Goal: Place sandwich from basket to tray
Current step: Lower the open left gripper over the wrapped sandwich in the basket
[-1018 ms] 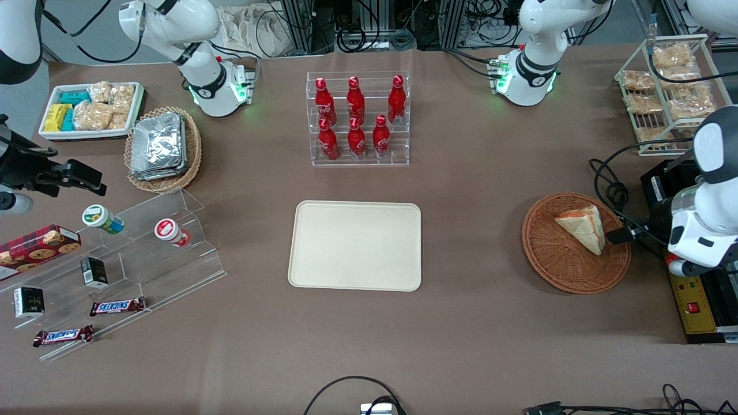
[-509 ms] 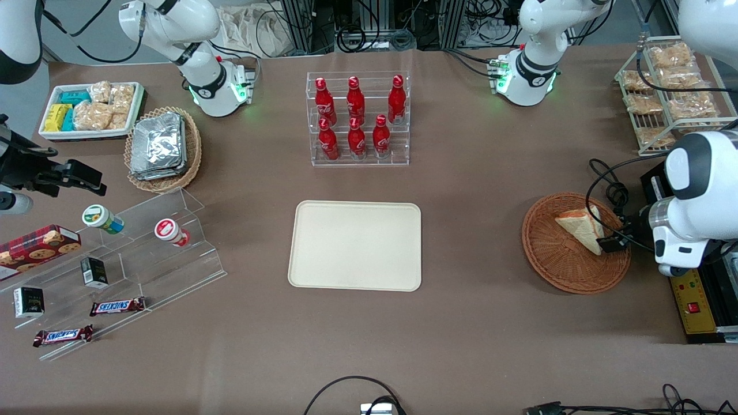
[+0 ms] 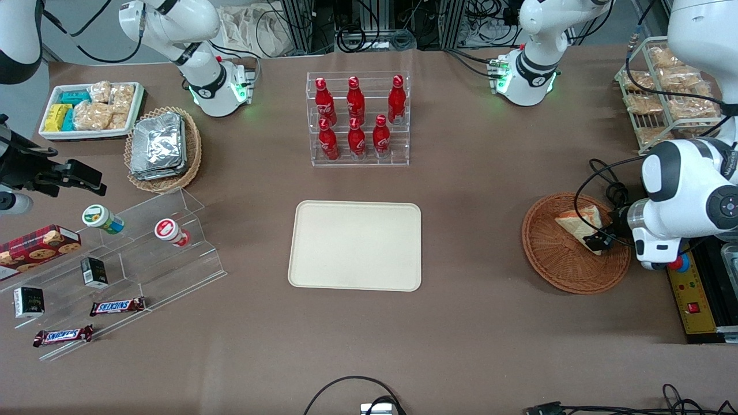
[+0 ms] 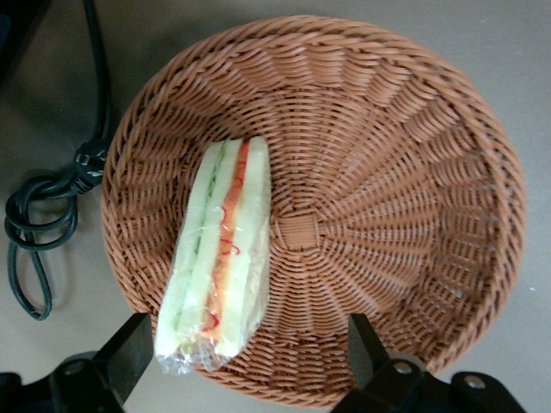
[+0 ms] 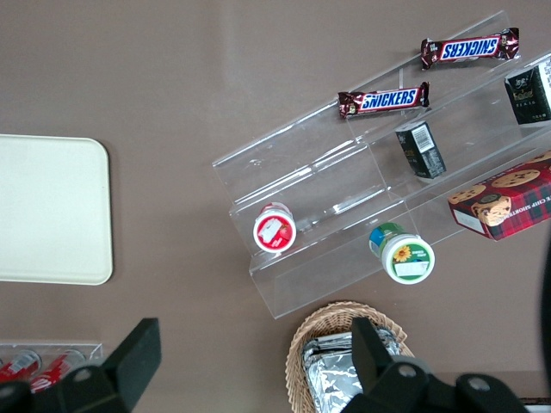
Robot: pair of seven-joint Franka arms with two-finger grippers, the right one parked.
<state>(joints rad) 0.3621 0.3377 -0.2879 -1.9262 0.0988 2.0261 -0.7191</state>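
Note:
The sandwich (image 3: 580, 223), a wrapped white-bread wedge with red, orange and green layers, lies in the reddish-brown wicker basket (image 3: 553, 259) toward the working arm's end of the table. In the left wrist view the sandwich (image 4: 219, 254) rests against the basket's wall (image 4: 413, 189). My left gripper (image 3: 599, 237) hovers above the basket's rim, over the sandwich's end. It is open and holds nothing; its fingers (image 4: 127, 353) straddle the sandwich's end and the basket rim. The cream-beige tray (image 3: 355, 245) lies bare at the table's middle.
A clear rack of red bottles (image 3: 357, 118) stands farther from the camera than the tray. A black cable (image 3: 605, 184) coils beside the basket. A wire rack of bagged snacks (image 3: 663, 92) stands nearby. A clear stepped shelf (image 3: 132, 259) and a tan foil-packet basket (image 3: 163, 148) sit toward the parked arm's end.
My left gripper has moved in from beside the basket's edge to over the sandwich. The sandwich and basket have not moved.

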